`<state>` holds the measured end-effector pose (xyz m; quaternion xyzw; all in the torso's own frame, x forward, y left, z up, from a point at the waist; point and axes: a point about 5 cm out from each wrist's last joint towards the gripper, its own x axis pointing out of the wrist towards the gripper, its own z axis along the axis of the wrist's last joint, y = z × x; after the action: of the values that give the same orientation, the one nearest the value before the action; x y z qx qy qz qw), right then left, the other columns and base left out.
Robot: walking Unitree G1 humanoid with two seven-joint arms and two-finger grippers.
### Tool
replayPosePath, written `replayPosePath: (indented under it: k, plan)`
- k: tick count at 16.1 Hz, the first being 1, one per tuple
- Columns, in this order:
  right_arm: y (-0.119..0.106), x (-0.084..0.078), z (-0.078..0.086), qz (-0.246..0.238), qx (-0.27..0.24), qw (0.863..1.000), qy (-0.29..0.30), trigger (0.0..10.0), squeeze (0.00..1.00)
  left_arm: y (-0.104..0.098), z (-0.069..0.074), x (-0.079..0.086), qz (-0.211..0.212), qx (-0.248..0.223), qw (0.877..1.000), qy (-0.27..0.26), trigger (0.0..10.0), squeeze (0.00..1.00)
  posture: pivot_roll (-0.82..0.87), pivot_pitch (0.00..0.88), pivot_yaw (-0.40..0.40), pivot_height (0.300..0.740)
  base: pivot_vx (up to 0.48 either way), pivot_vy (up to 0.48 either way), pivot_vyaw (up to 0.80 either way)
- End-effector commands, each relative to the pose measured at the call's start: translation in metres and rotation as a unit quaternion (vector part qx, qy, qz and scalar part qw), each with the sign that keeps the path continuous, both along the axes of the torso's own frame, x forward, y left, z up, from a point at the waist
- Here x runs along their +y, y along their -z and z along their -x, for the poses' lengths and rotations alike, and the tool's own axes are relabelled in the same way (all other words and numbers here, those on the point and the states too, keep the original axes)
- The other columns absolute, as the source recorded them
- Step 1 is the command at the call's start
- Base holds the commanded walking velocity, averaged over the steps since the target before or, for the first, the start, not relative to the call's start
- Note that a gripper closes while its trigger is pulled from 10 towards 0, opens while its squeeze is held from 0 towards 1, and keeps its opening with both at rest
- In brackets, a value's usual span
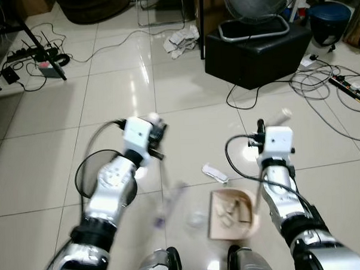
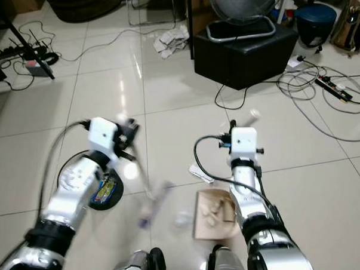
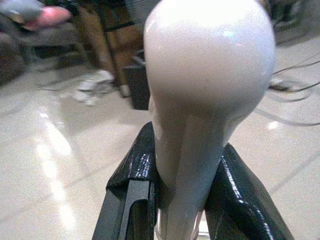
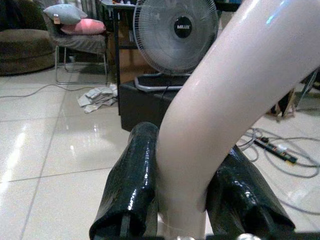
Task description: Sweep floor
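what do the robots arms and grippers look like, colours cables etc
Both arms are silver metal with rounded joint housings and black bands near the elbows. Each wrist carries a white boxy module, the left arm and right arm alike, with a black cable looping alongside. The left gripper and right gripper each have two long, glossy black fingers.

Floor tiles: glossy off-white. Dustpan: tan. Broom handle: pale cream. Left pincer and right pincer: black. Ottoman: black. Crumpled paper: white-grey. Bucket: blue.
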<state>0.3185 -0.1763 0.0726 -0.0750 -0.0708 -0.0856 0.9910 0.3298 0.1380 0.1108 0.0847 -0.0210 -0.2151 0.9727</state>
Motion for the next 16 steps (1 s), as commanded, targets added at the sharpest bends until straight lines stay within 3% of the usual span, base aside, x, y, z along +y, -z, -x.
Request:
replayPosePath:
  k: [1, 4, 7, 12, 13, 15, 16]
  plan:
    - [-0.01, 0.0, 0.001, -0.018, -0.038, 0.999, -0.006, 10.0, 0.0, 0.0, -0.001, 0.007, -0.013, -0.008, 1.0, -0.011, 10.0, 0.0, 0.04, 0.114, 0.112, 0.74, 0.0, 0.0, 0.0]
    - [-0.022, -0.007, 0.009, -0.043, -0.086, 0.995, -0.014, 10.0, 0.0, 0.008, 0.002, 0.018, -0.025, -0.007, 0.999, -0.029, 10.0, 0.0, 0.01, 0.089, 0.113, 0.74, 0.0, 0.0, 0.0]
    - [-0.048, -0.012, 0.014, -0.085, -0.139, 0.987, -0.02, 10.0, 0.0, 0.028, 0.022, 0.031, -0.019, 0.011, 0.999, -0.033, 10.0, 0.0, -0.02, 0.064, 0.102, 0.74, 0.0, 0.0, 0.0]
    - [-0.114, 0.002, 0.016, -0.179, -0.149, 0.966, -0.116, 10.0, 0.0, 0.049, 0.056, 0.066, 0.001, 0.036, 0.991, -0.13, 10.0, 0.0, -0.03, 0.033, 0.089, 0.74, 0.0, 0.0, 0.0]
    - [-0.123, 0.003, 0.015, -0.181, -0.156, 0.963, -0.123, 10.0, 0.0, 0.05, 0.059, 0.068, 0.002, 0.036, 0.989, -0.14, 10.0, 0.0, -0.03, 0.029, 0.086, 0.74, 0.0, 0.0, 0.0]
    - [-0.161, 0.002, 0.009, -0.19, -0.177, 0.956, -0.137, 10.0, 0.0, 0.046, 0.07, 0.073, -0.002, 0.022, 0.987, -0.16, 10.0, 0.0, -0.02, 0.026, 0.086, 0.74, 0.0, 0.0, 0.0]
    - [-0.167, 0.002, 0.009, -0.19, -0.179, 0.955, -0.141, 10.0, 0.0, 0.046, 0.072, 0.072, -0.001, 0.019, 0.986, -0.163, 10.0, 0.0, -0.02, 0.026, 0.082, 0.74, 0.0, 0.0, 0.8]
